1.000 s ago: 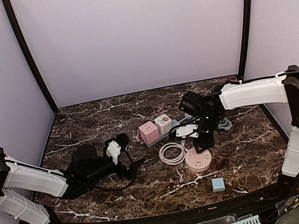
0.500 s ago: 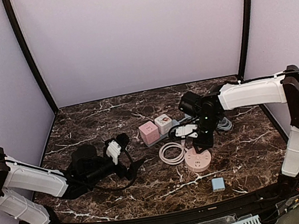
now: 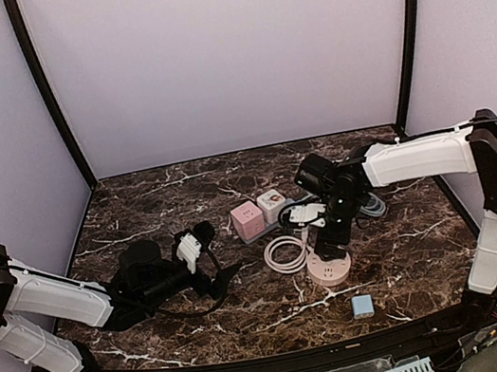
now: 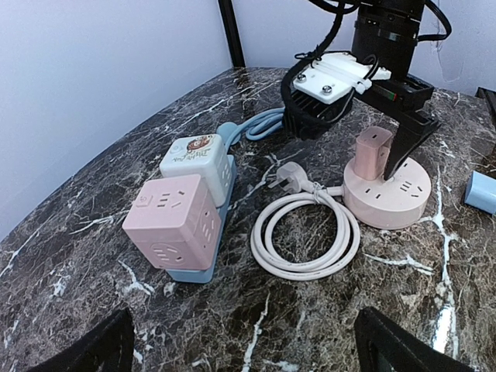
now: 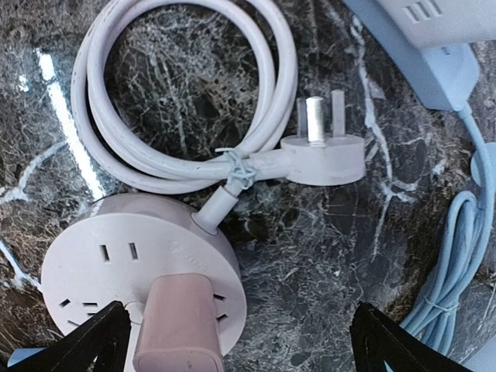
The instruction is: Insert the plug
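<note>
Pink moulded plastic makes up the plug (image 5: 180, 325), a short squared block that is seen standing upright on the round socket (image 5: 108, 260), toward the 5 o'clock side of its face in the right wrist view. Whether its pins are fully home cannot be told from these views. It is judged light, rigid and smooth-sided, so some slip under a loose pinch is to be expected. A hold across its two flat sides, low on the body, is advised, so that a downward push is carried straight through the pins. The socket itself looks light and may skate on the marble table (image 3: 154, 198) if it is pressed off-centre. The right gripper (image 5: 240, 345) is spread wide around the plug, with neither finger seen to touch it. The left gripper (image 4: 248, 353) is likewise held apart with nothing between its fingers, at about 9 o'clock from the socket in the top view. The white coiled cable (image 5: 155, 101) leaves the socket at about 11 o'clock.
</note>
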Controlling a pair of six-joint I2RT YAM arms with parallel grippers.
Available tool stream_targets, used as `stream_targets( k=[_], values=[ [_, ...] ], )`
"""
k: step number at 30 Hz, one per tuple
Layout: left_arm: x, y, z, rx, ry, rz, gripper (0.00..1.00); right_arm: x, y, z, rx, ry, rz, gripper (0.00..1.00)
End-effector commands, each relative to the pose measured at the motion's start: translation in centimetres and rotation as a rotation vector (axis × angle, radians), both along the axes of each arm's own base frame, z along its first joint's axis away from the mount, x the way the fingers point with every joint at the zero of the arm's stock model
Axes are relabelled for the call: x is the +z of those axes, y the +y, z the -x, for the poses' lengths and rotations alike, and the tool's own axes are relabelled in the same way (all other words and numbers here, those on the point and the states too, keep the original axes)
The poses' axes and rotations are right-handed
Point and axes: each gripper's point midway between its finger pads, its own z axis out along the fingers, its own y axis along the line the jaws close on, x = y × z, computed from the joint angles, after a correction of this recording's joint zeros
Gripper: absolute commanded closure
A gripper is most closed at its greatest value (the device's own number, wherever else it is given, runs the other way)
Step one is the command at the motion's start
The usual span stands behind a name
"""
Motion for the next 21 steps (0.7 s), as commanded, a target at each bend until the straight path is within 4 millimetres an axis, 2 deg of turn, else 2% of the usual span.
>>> stream_targets(
  k=[1,10,21],
  values=[
    [0.5,0.2,0.1,-0.007,-0.008,0.012,0.0,3.0,0.5,-1.0,-0.033,-0.107,-0.067,0.01],
    [0.7,-1.1,0.9,-0.081,0.028,0.032,0.0,5.6,0.4,-1.2,-0.16,-0.172,-0.176,0.01],
    [0.4,-4.4,2.0,-0.232,0.132,0.037,0.02,9.5,-1.1,-1.4,-0.351,-0.268,-0.306,0.01]
  ],
)
